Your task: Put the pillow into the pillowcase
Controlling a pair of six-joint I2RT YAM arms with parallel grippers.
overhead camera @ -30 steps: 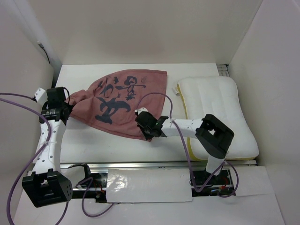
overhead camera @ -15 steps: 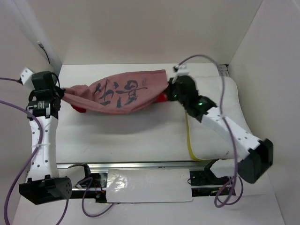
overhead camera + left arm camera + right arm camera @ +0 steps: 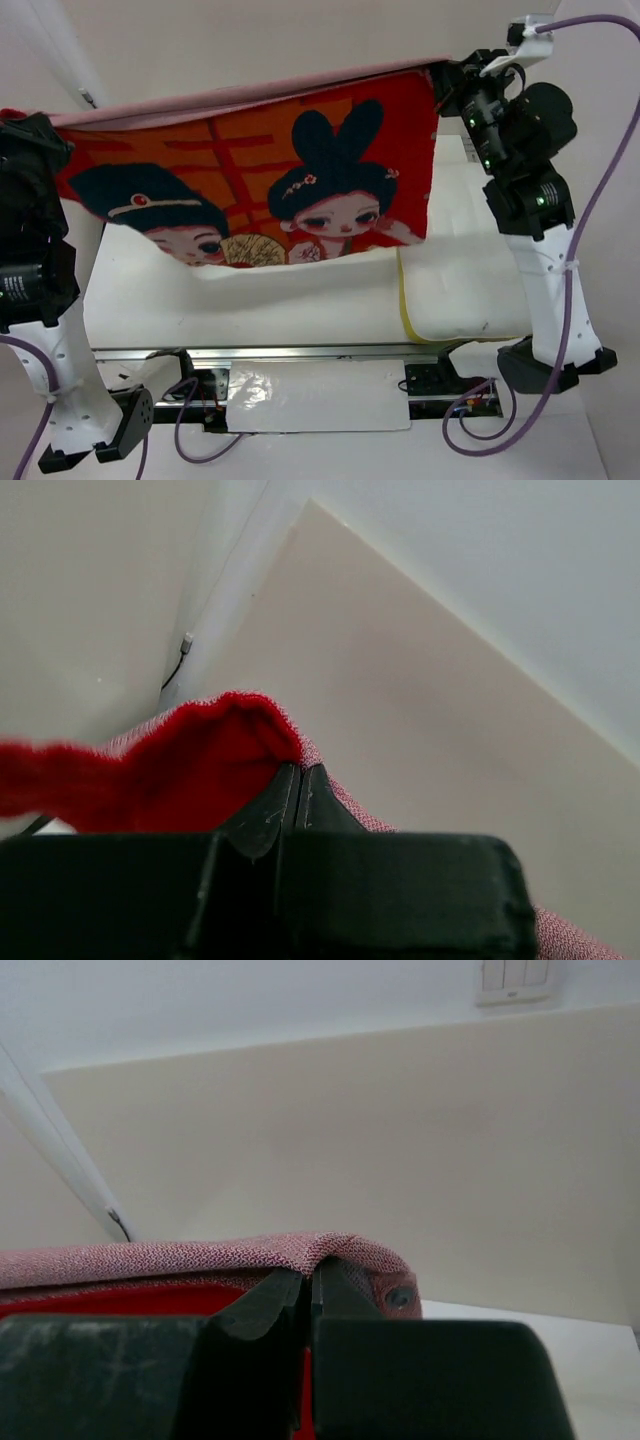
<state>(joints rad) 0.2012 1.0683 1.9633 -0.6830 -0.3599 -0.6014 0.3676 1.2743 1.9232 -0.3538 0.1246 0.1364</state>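
The pillowcase [image 3: 260, 170] hangs stretched in the air between my two grippers, its red face with two cartoon children toward the top camera, its pink face along the top edge. My left gripper [image 3: 22, 125] is shut on its left upper corner [image 3: 215, 760]. My right gripper [image 3: 448, 80] is shut on its right upper corner [image 3: 330, 1250]. The white pillow [image 3: 460, 290] with yellow piping lies on the table at the right, below and partly behind the hanging cloth.
White walls enclose the table [image 3: 200, 300] on the left, back and right. A metal rail [image 3: 300, 352] runs along the near edge by the arm bases. A small button [image 3: 398, 1298] shows on the pink hem.
Both arms have lifted the pillowcase off the table and spread it wide, turning the red face toward the camera. Earlier the right gripper moved from the cloth's near edge to its right end.
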